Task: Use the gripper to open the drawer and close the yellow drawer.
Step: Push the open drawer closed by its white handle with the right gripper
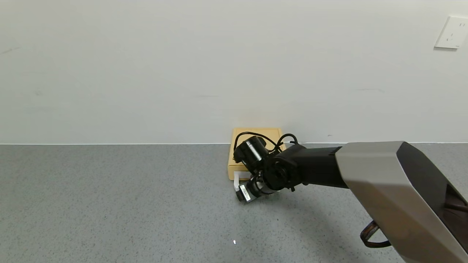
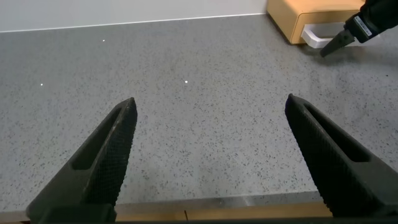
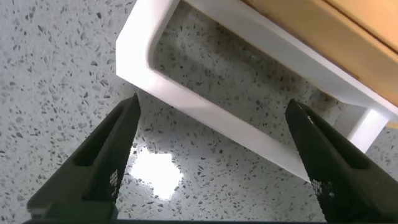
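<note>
The yellow drawer (image 1: 256, 136) lies flat against the wall, and looks pushed into its casing. Its white loop handle (image 1: 236, 180) sticks out at the front. My right arm reaches in from the right, and its wrist (image 1: 263, 179) hangs over the handle and hides the fingers. In the right wrist view my right gripper (image 3: 212, 102) is open, its fingers apart on either side of the handle (image 3: 224, 129) and close above it, holding nothing. The yellow drawer front (image 3: 323, 31) lies just beyond. My left gripper (image 2: 211, 101) is open and empty over the grey table.
The grey speckled table (image 1: 109, 204) runs up to a white wall. A white socket plate (image 1: 451, 32) is on the wall at upper right. The left wrist view shows the drawer (image 2: 311, 14) and a right finger (image 2: 333, 45) far off, and the table's front edge (image 2: 217, 211).
</note>
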